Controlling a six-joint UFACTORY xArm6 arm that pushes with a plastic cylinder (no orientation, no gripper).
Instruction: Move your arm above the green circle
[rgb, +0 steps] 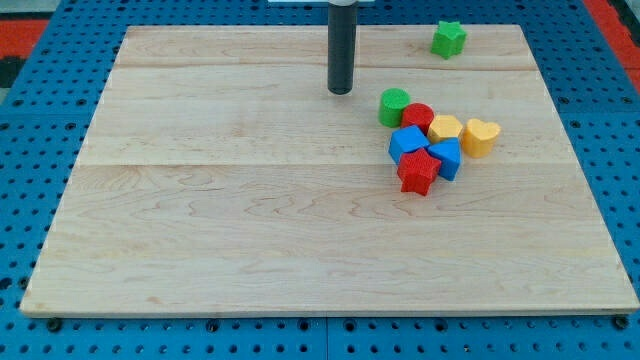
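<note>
My tip (341, 92) rests on the counter (250, 220) in the upper middle of the frame, just left of the green circle (394, 105) and a little higher, with a gap between them. The tool is a bare rod, so it grasps nothing. The circle sits at the upper left edge of a cluster, touching the red circle (418, 116). I judge the move nearly done: what is left is a short slide right to sit above the circle.

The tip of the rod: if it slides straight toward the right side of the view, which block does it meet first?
Probably the green circle. My tip is left of it and a little higher in the view, so it may only graze its upper edge; depth is unclear.
</note>
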